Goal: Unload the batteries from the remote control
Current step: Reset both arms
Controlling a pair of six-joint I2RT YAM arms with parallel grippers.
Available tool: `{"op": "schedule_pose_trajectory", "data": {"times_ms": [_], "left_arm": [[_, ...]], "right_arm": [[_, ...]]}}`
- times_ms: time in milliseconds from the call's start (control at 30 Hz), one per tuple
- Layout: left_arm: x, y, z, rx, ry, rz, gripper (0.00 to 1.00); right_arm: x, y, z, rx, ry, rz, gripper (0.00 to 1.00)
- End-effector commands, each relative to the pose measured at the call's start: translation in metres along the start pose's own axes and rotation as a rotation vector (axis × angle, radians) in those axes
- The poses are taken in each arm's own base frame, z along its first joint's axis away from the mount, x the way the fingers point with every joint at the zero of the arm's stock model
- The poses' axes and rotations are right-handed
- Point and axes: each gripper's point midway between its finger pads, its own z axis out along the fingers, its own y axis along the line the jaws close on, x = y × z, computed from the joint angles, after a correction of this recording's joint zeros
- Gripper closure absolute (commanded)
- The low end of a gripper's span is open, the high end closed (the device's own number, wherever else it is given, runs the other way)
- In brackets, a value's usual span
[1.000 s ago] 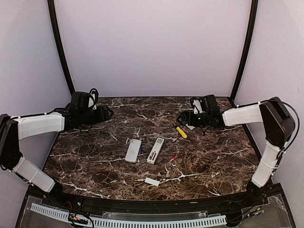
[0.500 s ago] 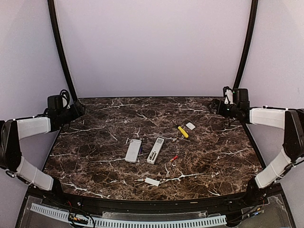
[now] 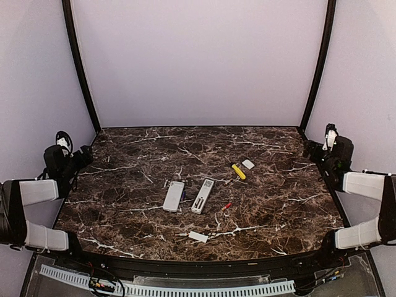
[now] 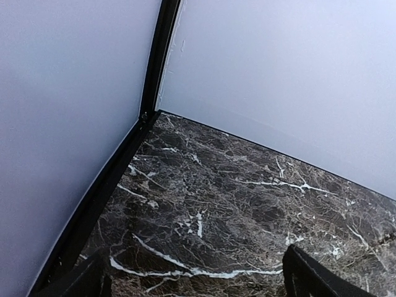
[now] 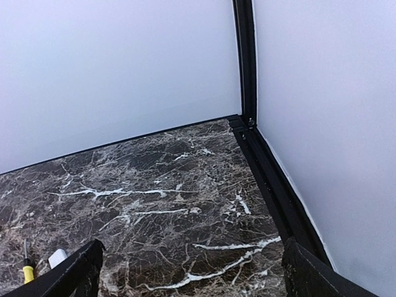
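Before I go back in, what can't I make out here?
Top view: whether the remote holds cells; too small.
Top view: red battery, a speck; one or two, unclear.
Wrist views: both aim at far corners, tray and remote out of frame; left fingers and right fingers cropped by the bottom edge.
Right wrist: screwdriver partly hidden by the left finger.

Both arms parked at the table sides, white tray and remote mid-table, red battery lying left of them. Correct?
No. The red battery lies to the right of the white tray and the slim remote, not to their left; the top external view shows it. The rest stands.
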Motion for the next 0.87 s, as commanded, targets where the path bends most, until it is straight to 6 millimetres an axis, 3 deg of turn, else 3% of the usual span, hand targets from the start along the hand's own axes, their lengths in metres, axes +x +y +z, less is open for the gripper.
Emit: {"op": "schedule_pose_trajectory", "data": {"times_ms": [0,200,833], "left_arm": [[-0.008,-0.013,-0.002,0.078,-0.089,0.123,0.02],[0.003,-0.016,0.0,0.108,-0.08,0.142,0.01],[0.007,-0.017,0.006,0.107,-0.061,0.113,0.01]], "right_arm": [[-0.037,-0.004,-0.024,0.025,-0.304,-0.111,0.01],[-0.021,0.0,-0.027,-0.011,-0.298,-0.131,0.01],[-0.019,-0.002,-0.022,-0.009,-0.292,-0.1,0.01]]}}
